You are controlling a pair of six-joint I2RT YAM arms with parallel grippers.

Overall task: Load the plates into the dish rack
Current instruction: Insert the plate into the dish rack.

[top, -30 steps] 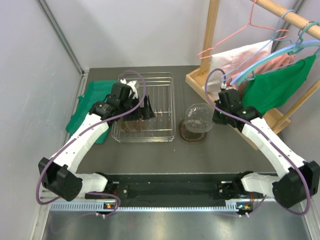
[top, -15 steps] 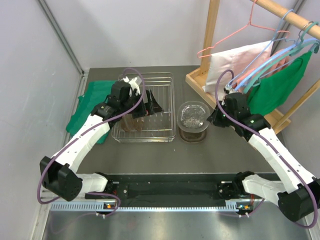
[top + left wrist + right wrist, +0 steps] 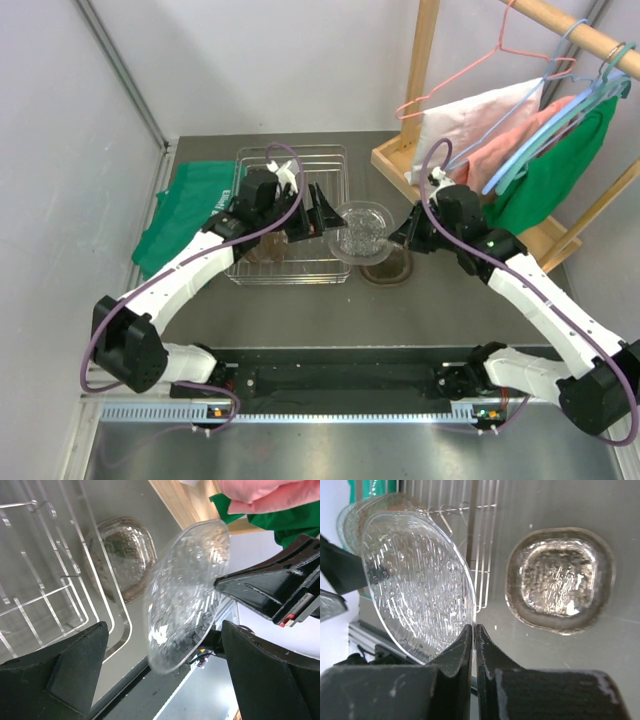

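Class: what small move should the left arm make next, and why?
Probably close the left gripper on the clear plate: its rim sits between that gripper's open fingers, while the right gripper pinches the opposite edge, beside the dish rack.

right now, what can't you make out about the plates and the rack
Racked plates in the dish rack: count unclear; the left arm covers them in the top view, the held clear plate partly covers them in the right wrist view.
Brown plate on the table: half hidden under the held clear plate in the top view.
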